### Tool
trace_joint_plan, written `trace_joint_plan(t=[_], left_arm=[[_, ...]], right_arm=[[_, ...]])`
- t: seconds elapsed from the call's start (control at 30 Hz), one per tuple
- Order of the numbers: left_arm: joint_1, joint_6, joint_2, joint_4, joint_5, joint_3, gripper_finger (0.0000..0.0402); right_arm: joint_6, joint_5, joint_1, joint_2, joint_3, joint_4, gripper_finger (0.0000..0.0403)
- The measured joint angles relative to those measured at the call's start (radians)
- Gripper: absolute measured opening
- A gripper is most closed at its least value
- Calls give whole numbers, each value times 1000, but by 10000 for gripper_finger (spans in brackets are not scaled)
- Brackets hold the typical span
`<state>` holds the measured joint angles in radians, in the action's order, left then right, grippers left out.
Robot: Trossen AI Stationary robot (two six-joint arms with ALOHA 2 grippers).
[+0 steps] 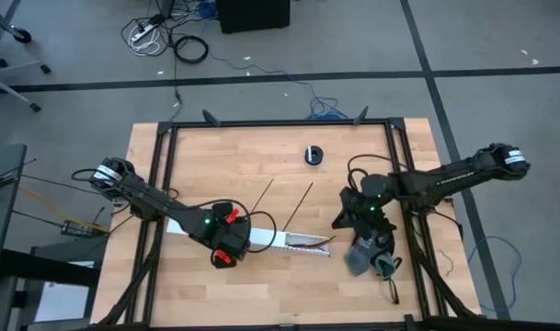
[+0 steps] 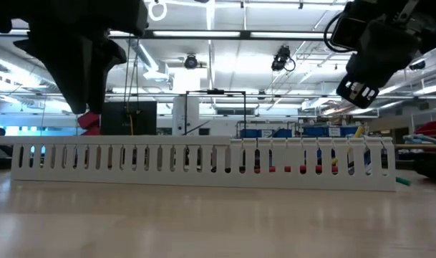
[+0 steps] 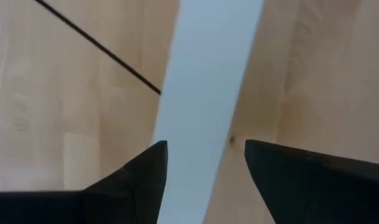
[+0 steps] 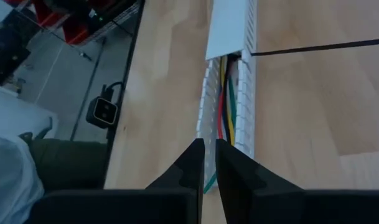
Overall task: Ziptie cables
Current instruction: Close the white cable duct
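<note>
The cables (image 4: 225, 106), coloured wires, lie inside the right, uncovered part of a long white slotted channel (image 1: 252, 236) that lies flat on the table. They also show through its slots (image 2: 289, 168). Two black zipties (image 1: 261, 196) (image 1: 302, 200) lie on the wood just beyond the channel. My left gripper (image 3: 205, 149) hangs open above the channel's covered left part (image 3: 208, 87), one finger over each side and clear of it. My right gripper (image 4: 210, 155) is raised off the channel's right end, pointing along it, its fingers nearly together with nothing between them.
A small black round object (image 1: 314, 154) sits at the far middle of the table. A black frame (image 1: 280, 122) borders the tabletop. A small camera (image 4: 103, 111) is mounted at the near edge. Bare wood lies in front of the channel (image 2: 218, 222).
</note>
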<state>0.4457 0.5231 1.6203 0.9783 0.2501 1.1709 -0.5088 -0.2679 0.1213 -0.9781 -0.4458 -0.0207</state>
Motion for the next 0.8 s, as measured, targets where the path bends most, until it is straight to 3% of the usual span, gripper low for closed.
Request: trace_joint_plan(t=[0.33, 0.6, 0.7, 0.8], left_arm=[[-27, -50, -4, -2, -115, 0, 209], [-86, -22, 4, 34, -132, -1, 209], [-112, 4, 6, 36, -154, 0, 209], [-119, 49, 6, 42, -107, 0, 209]], right_arm=[[-22, -79, -35, 3, 0, 0, 36], [-24, -203, -129, 3, 0, -30, 36], [-24, -204, -143, 3, 0, -46, 39], [-35, -201, -156, 3, 0, -59, 40]])
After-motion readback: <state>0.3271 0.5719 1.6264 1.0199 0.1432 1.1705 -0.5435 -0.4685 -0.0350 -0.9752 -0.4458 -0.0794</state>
